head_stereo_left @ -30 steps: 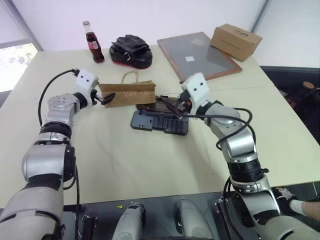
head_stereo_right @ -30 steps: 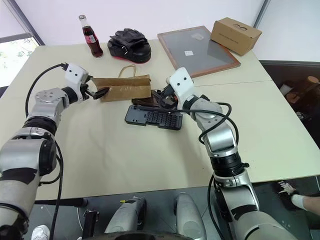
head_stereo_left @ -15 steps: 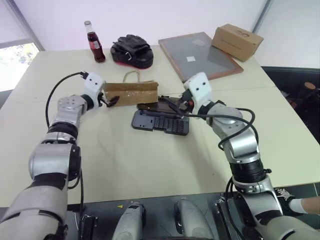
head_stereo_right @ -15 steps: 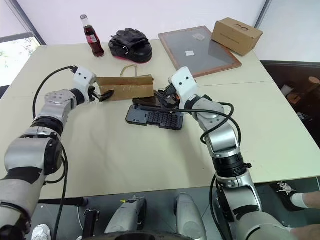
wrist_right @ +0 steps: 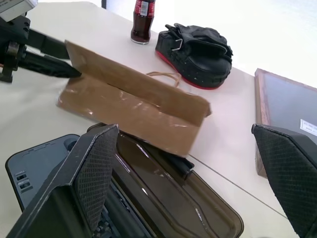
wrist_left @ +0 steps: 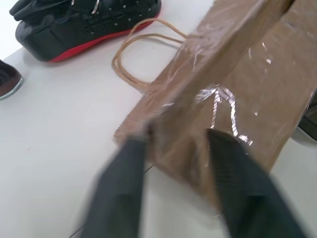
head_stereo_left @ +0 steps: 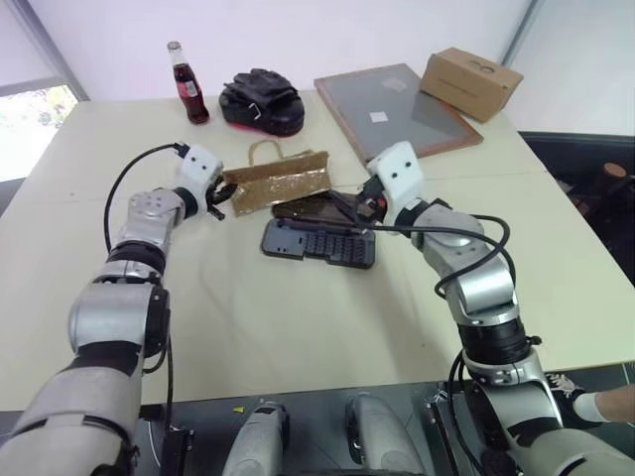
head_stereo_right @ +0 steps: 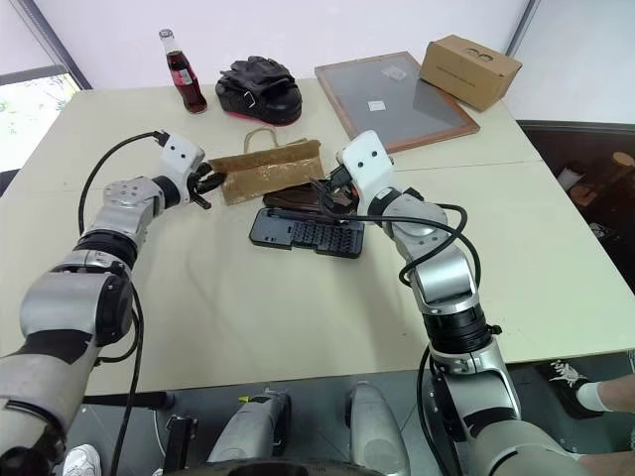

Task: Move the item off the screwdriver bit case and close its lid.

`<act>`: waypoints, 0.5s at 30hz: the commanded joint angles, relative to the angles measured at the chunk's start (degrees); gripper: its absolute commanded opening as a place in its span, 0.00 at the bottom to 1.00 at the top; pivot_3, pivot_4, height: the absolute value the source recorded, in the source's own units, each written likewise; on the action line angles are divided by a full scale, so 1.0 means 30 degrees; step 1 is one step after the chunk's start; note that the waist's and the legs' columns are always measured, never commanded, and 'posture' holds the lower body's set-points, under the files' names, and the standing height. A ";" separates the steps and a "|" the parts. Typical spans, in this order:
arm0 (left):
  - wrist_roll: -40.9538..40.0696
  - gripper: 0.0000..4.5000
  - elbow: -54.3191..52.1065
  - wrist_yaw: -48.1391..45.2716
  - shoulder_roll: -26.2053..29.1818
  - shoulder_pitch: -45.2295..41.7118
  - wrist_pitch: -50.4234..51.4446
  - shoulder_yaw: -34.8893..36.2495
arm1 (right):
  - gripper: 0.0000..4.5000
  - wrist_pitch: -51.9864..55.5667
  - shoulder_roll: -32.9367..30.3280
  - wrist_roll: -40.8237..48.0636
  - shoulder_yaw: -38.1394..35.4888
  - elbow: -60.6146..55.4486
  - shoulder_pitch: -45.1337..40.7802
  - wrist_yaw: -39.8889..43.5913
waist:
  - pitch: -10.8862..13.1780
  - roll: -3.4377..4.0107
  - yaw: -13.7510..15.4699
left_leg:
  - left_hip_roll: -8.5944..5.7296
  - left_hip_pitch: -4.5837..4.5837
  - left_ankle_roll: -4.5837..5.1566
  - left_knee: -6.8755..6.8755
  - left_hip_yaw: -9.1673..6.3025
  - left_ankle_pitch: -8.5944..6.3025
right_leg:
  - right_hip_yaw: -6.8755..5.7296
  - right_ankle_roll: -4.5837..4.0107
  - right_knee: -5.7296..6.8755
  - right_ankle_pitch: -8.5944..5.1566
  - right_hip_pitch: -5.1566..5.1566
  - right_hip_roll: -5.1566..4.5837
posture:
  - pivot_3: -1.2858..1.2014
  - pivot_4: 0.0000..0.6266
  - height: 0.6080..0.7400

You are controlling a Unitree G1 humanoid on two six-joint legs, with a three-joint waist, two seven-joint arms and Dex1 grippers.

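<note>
Kraft-brown flat paper bag looked light and crushable; left gripper pinched its end edge, right gripper gaped empty.

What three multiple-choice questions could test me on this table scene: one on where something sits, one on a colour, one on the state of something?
1. Where does the cola bottle stand?
A. At the table's far edge, beside the black padded mitt
B. On the bit case
C. Inside the cardboard box

2. What colour is the paper bag?
A. White
B. Brown
C. Blue

3. How is the lid of the screwdriver bit case?
A. Shut and latched
B. Taken off and set by the box
C. Open, lying flat behind the tray

Answers:
1. A, the bottle stands next to the mitt, far from the robot.
2. B, it is kraft brown in every view.
3. C, the right wrist view shows the smoky panel folded back, with the bag's lower edge over it; the left gripper pinches the bag's end.
</note>
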 commanded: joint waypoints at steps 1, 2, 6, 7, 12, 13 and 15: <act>0.0055 0.01 -0.0178 -0.0156 0.0190 -0.0402 -0.0458 -0.0005 | 1.00 -0.0148 0.0040 0.0250 -0.0227 -0.0892 -0.0100 -0.0183 | 0.0000 0.0000 -0.0006 | 0.0000 0.0000 0.0000 0.0000 0.0000 0.0000 | -0.0001 0.0000 0.0000 0.0000 0.0000 0.0000 | 0.52 0.24 1.00; 0.0064 0.01 -0.0187 -0.0180 0.0198 -0.0361 -0.0488 -0.0021 | 1.00 -0.0165 0.0053 0.0265 -0.0221 -0.0859 -0.0111 -0.0194 | 0.0000 0.0000 -0.0006 | 0.0000 0.0000 0.0001 0.0000 0.0000 0.0000 | -0.0001 0.0000 0.0001 0.0000 0.0000 0.0001 | 0.52 0.24 1.00; 0.0012 0.01 -0.0236 -0.0397 0.0212 -0.0191 -0.0545 -0.0020 | 1.00 -0.0220 0.0078 0.0302 -0.0177 -0.0782 -0.0133 -0.0205 | 0.0000 0.0000 -0.0001 | 0.0000 0.0000 0.0001 0.0001 0.0000 0.0000 | 0.0000 0.0000 0.0001 0.0000 0.0000 0.0000 | 0.52 0.24 1.00; -0.0023 0.01 -0.0265 -0.0551 0.0225 -0.0136 -0.0554 -0.0008 | 1.00 -0.0227 0.0080 0.0306 -0.0164 -0.0786 -0.0131 -0.0203 | 0.0000 0.0000 -0.0001 | 0.0000 0.0000 0.0000 0.0001 0.0000 0.0000 | 0.0000 0.0000 0.0002 0.0000 0.0000 0.0000 | 0.52 0.24 1.00; -0.0500 0.01 -0.0679 -0.1807 0.0674 0.0088 -0.0759 0.0303 | 1.00 -0.0194 0.0101 0.0320 -0.0090 -0.0869 -0.0058 -0.0190 | 0.0000 0.0000 -0.0013 | 0.0000 0.0000 0.0000 0.0001 0.0000 0.0000 | 0.0000 0.0000 0.0001 0.0000 0.0000 0.0001 | 0.52 0.24 1.00; -0.0667 0.01 -0.0824 -0.2115 0.0794 0.0127 -0.0816 0.0419 | 1.00 -0.0165 0.0106 0.0327 -0.0081 -0.0899 -0.0056 -0.0186 | 0.0000 0.0000 -0.0018 | 0.0000 0.0000 0.0001 0.0001 0.0000 0.0000 | 0.0000 0.0000 0.0002 0.0000 0.0000 0.0001 | 0.52 0.24 1.00; -0.1215 0.01 -0.1406 -0.3060 0.1107 0.0330 -0.0957 0.0778 | 1.00 -0.0137 0.0110 0.0321 -0.0046 -0.0963 -0.0010 -0.0186 | 0.0000 0.0000 -0.0027 | 0.0000 0.0000 0.0000 0.0001 0.0000 0.0000 | 0.0000 0.0000 0.0004 0.0000 -0.0001 0.0001 | 0.52 0.24 1.00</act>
